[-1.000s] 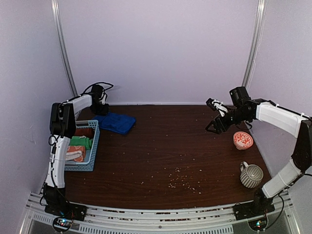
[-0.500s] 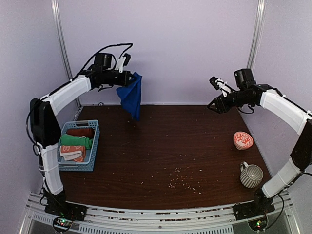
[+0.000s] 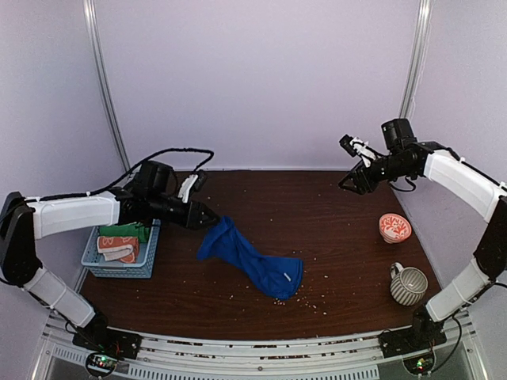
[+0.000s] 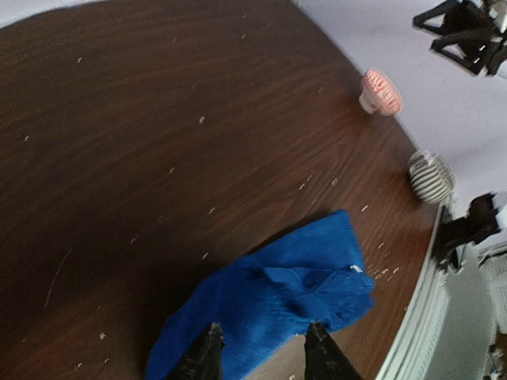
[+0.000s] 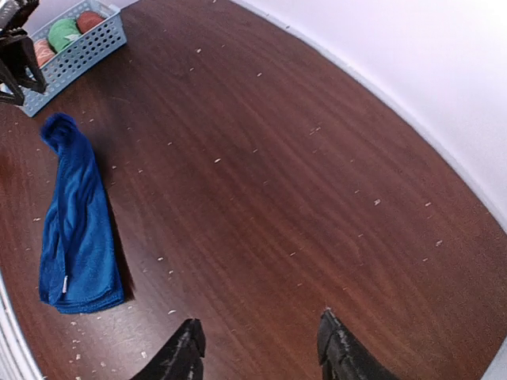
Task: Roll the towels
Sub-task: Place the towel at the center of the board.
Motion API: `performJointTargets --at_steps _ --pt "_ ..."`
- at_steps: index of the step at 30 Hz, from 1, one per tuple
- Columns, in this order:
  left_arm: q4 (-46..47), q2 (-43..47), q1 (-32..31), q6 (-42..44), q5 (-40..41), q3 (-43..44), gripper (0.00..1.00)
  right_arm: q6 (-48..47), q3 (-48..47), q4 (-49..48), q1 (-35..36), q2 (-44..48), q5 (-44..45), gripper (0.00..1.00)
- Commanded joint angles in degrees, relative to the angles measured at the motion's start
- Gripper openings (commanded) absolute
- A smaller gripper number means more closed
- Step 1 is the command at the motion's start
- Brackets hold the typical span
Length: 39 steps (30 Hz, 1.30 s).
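The royal blue towel (image 3: 253, 257) lies crumpled in a long diagonal strip on the dark wood table, left of centre. It also shows in the left wrist view (image 4: 277, 293) and the right wrist view (image 5: 75, 222). My left gripper (image 3: 208, 216) hovers at the towel's upper left end, jaws apart, and the cloth lies loose below the fingertips (image 4: 207, 348). A green towel (image 3: 127, 231) and an orange-and-white towel (image 3: 119, 247) sit rolled in the basket, with a dark red one (image 5: 89, 20) beside them. My right gripper (image 3: 346, 165) hangs open and empty above the table's back right.
The light blue basket (image 3: 150, 257) stands at the left edge, partly under my left arm. An orange-and-white bowl (image 3: 394, 227) and a striped mug (image 3: 408, 285) stand along the right edge. Pale crumbs dot the wood near the front. Walls close in behind and at both sides.
My left arm rose from low at the back left, then swung forward over the table. The blue towel, which hung from it, now lies on the table, and the jaws have opened.
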State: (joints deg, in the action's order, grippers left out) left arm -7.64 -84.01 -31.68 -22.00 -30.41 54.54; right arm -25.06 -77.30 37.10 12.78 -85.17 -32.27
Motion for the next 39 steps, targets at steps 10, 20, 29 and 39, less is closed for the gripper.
performJointTargets --at_steps 10,20,29,39 --pt "3.67 8.06 -0.37 1.36 11.83 -7.85 0.49 -17.36 12.37 7.23 27.39 -0.92 7.25 0.39" --pt "10.62 6.45 -0.46 -2.95 12.53 -9.05 0.44 -10.39 10.8 -1.51 45.67 -10.96 13.07 0.4" --pt "9.67 8.77 -0.41 -2.98 14.65 -9.63 0.44 -0.14 7.25 -8.17 53.15 -17.88 20.51 0.54" --pt "10.74 9.3 -0.45 -3.8 15.18 -11.97 0.44 2.26 6.28 -8.08 54.4 -21.71 24.97 0.45"
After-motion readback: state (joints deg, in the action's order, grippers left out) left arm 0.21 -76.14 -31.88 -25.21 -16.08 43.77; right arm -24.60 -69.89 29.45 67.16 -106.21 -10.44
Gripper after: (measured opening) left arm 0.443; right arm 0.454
